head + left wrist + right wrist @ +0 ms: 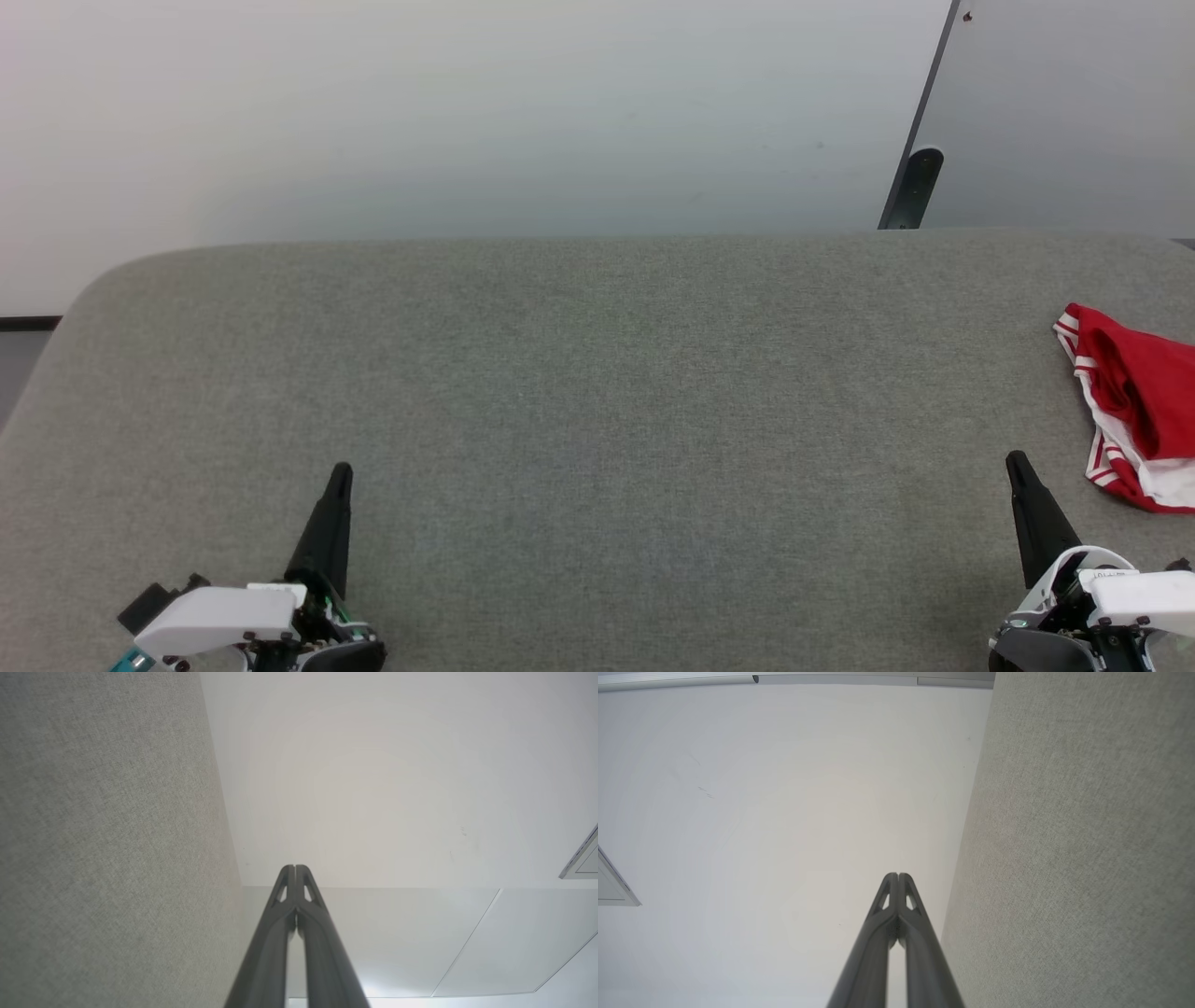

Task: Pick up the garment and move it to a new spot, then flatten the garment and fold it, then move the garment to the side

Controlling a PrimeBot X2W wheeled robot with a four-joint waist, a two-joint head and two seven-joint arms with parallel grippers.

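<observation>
Left gripper (340,472) lower left and right gripper (1018,462) lower right are both sitting with fingers pressed together, gripping nothing. Garment (1134,401) is lying folded at the right edge on the grey surface (597,373), partly cropped. Risking a blind reach, or a one-layer pinch dragging it.

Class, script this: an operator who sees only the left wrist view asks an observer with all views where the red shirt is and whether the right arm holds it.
Operator: Where is the shirt?
Observer: The folded red jersey shirt with striped white trim lies on the grey fabric surface, far to the robot's right.
Operator: Does the right arm hold it?
Observer: No. The right end effector is shut and empty, apart from the shirt.
</observation>
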